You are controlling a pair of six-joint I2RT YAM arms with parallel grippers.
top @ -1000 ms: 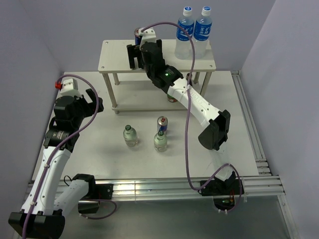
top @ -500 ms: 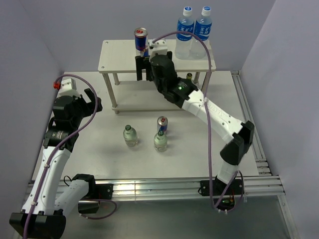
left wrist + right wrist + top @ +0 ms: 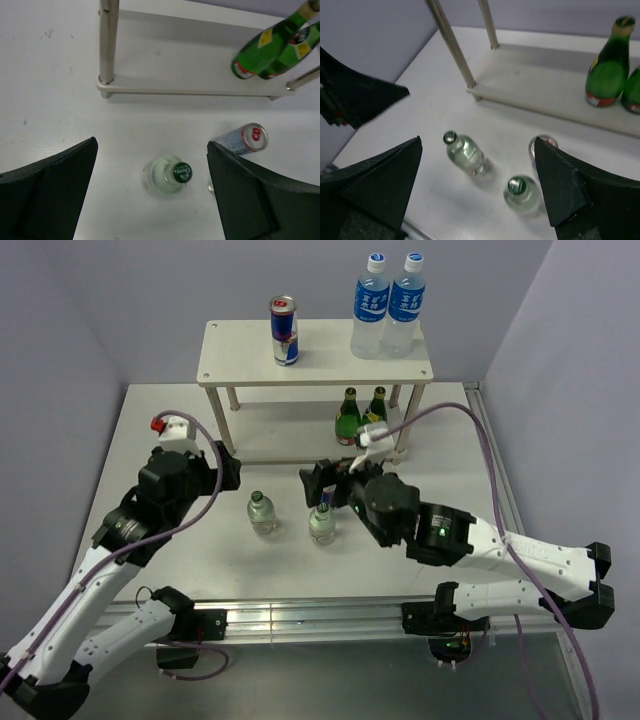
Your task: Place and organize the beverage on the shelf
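The shelf (image 3: 238,352) stands at the back. Its top board carries a blue-silver-red can (image 3: 284,330) and two blue-labelled clear bottles (image 3: 371,306) (image 3: 405,304). On the table in front stand two short green-capped bottles (image 3: 261,512) (image 3: 322,525) and a second can (image 3: 326,502), partly hidden by my right gripper (image 3: 325,478). That gripper hangs open above them (image 3: 477,142): both bottles show between its fingers, the can (image 3: 542,145) by the right finger. My left gripper (image 3: 215,470) is open above the left bottle (image 3: 167,175).
Two dark green glass bottles (image 3: 347,418) (image 3: 377,405) stand on the shelf's lower board (image 3: 175,92). A silver leg (image 3: 107,40) rises at the board's near corner. Walls close in on the left and right. A metal rail (image 3: 300,618) runs along the table's near edge.
My right arm has drawn back from the top board, leaving the can standing there, and come over the drinks on the table. My left arm has swung right toward the left bottle.
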